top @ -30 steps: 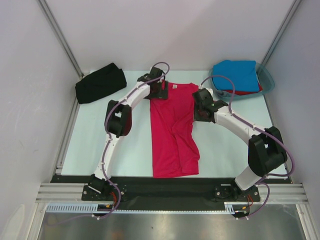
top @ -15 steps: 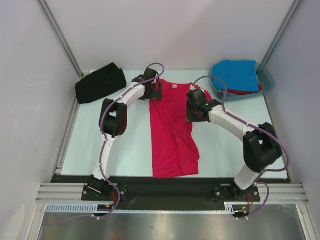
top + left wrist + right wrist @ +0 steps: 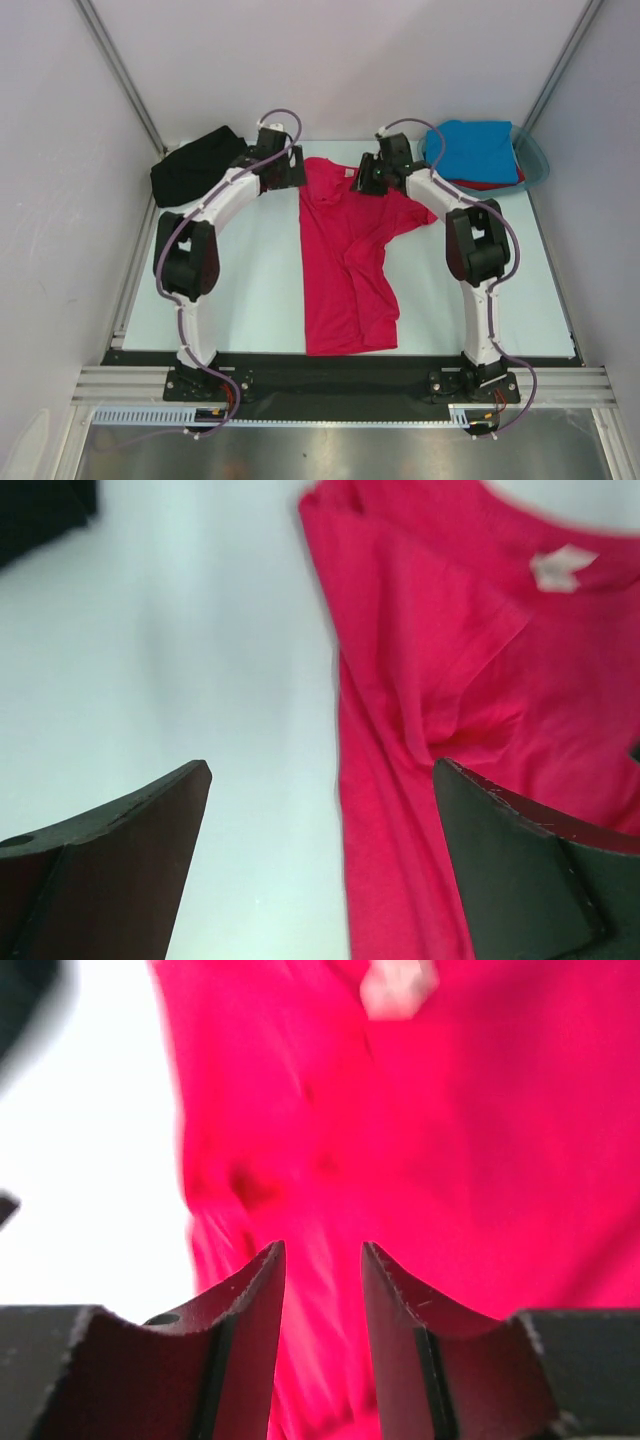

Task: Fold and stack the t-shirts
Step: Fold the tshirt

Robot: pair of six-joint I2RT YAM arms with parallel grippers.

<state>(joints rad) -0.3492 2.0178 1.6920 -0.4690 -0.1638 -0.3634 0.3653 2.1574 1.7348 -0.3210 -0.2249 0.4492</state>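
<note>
The crimson-pink t-shirt (image 3: 345, 260) lies lengthwise on the table's middle, left side folded in, right sleeve (image 3: 418, 208) spread out, white neck label (image 3: 562, 568) at the far end. My left gripper (image 3: 290, 172) hovers at the shirt's far left shoulder, open wide; its jaws span bare table and the shirt's left edge (image 3: 320, 780). My right gripper (image 3: 368, 180) hangs over the collar, jaws apart, pink cloth below the gap (image 3: 322, 1250). A black t-shirt (image 3: 195, 165) lies folded flat at the back left. A blue t-shirt (image 3: 478, 148) rests on a red one (image 3: 492, 184).
A translucent teal tub (image 3: 535, 160) at the back right holds the blue and red shirts. White walls with metal rails enclose the table on three sides. The black front rail (image 3: 330, 365) carries both arm bases.
The right arm swung toward the far end of the shirt. The left gripper moved left off the collar; the right gripper moved from the right sleeve up to the collar, uncovering the sleeve.
</note>
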